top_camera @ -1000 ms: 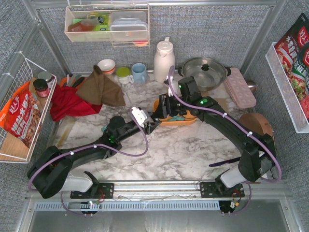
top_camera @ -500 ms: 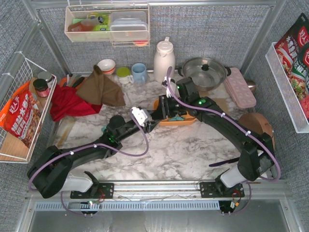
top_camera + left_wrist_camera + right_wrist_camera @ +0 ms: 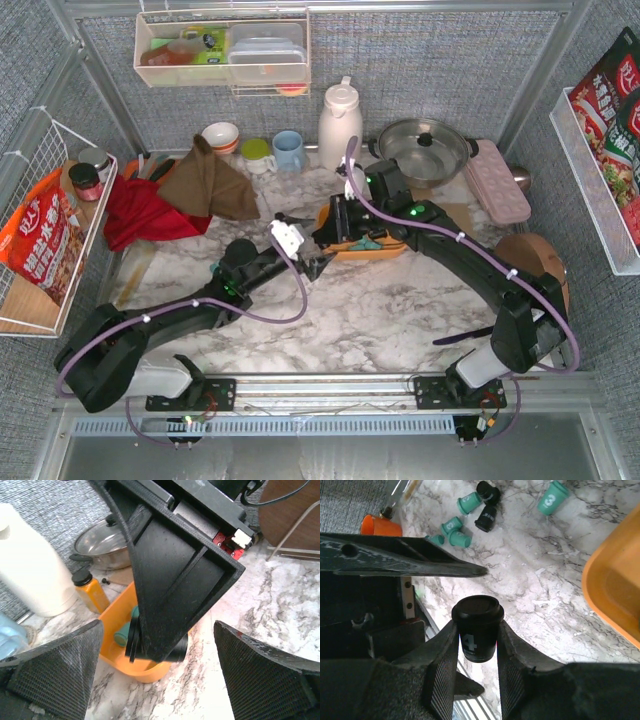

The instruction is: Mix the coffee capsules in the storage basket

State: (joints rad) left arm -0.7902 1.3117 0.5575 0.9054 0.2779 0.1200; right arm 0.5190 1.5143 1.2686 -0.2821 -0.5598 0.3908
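Observation:
My right gripper (image 3: 477,630) is shut on a black coffee capsule (image 3: 477,640) marked 4, held above the marble just off the corner of the orange storage basket (image 3: 615,585). In the left wrist view that black capsule (image 3: 181,647) sits in the right fingers over the basket's (image 3: 120,652) near rim, and a teal capsule (image 3: 121,635) lies inside. My left gripper (image 3: 157,630) stands wide open on either side of it, holding nothing. Several teal capsules (image 3: 552,497) and black ones (image 3: 486,517) lie loose on the marble. In the top view both grippers (image 3: 300,250) (image 3: 328,235) meet at the basket's (image 3: 375,250) left end.
An amber bottle (image 3: 92,592) stands right behind the basket, with a white thermos (image 3: 340,125) and a lidded pot (image 3: 425,145) beyond. A pink egg tray (image 3: 497,180) lies at the right, red and brown cloths (image 3: 160,200) at the left, cups (image 3: 288,150) at the back.
My left jaws have sprung wide apart. The right jaws have drawn in onto the black capsule. Both arms stay at the basket's left end.

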